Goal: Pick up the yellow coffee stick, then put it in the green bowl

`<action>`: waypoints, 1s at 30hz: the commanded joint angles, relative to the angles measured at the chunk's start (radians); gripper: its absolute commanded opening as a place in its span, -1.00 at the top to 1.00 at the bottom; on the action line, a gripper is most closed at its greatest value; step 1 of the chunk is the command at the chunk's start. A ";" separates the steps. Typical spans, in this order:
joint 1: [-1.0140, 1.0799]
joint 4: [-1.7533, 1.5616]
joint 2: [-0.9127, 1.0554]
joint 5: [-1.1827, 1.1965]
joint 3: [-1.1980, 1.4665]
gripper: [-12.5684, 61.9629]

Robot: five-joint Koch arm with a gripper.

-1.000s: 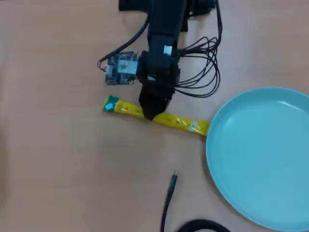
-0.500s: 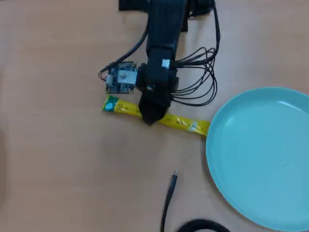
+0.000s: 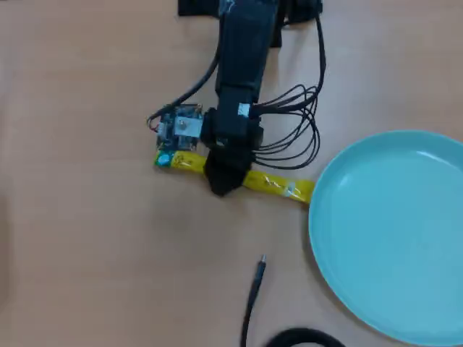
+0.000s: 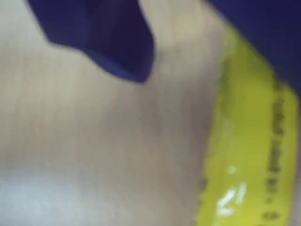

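One gripper [image 3: 221, 189] only, black, reaching down the overhead view from the table's top edge, tip low over the middle of the yellow coffee stick [image 3: 275, 185]. Wrist view: one dark jaw tip top left, second dark mass top right, bare wood between them, so jaws look spread, nothing pinched. Same view: sachet [image 4: 244, 155] running along the right side, partly under the right jaw rather than centred in the gap. Judgement: needs a small shift toward the stick, or a closing sweep, before any clamp would catch it.

Stick flat on the table [image 3: 87, 253], long axis roughly left-right in the overhead view, slightly tilted, right end lower. Green round-logo end [image 3: 166, 159] left of the gripper, beside a small circuit board [image 3: 181, 127]; other end just beside the rim of the green bowl [image 3: 391, 238], possibly touching, cannot tell. Gripper crossing the long axis, good for a pinch across the narrow width.

Bowl at the table's right edge, empty, well right of the gripper. Thin black cable [image 3: 253, 289] near the bottom edge, apart from the stick.

Writing: small dark print along the sachet in both views, too blurred to read. No legible brand.
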 commanded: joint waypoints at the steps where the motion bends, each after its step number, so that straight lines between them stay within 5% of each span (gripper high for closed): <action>1: 0.015 -0.025 -0.003 -0.023 -0.080 -0.46; 25: 0.014 -0.109 -0.025 -0.021 -0.086 -0.39; 30: 0.012 -0.114 -0.028 -0.023 -0.087 -0.11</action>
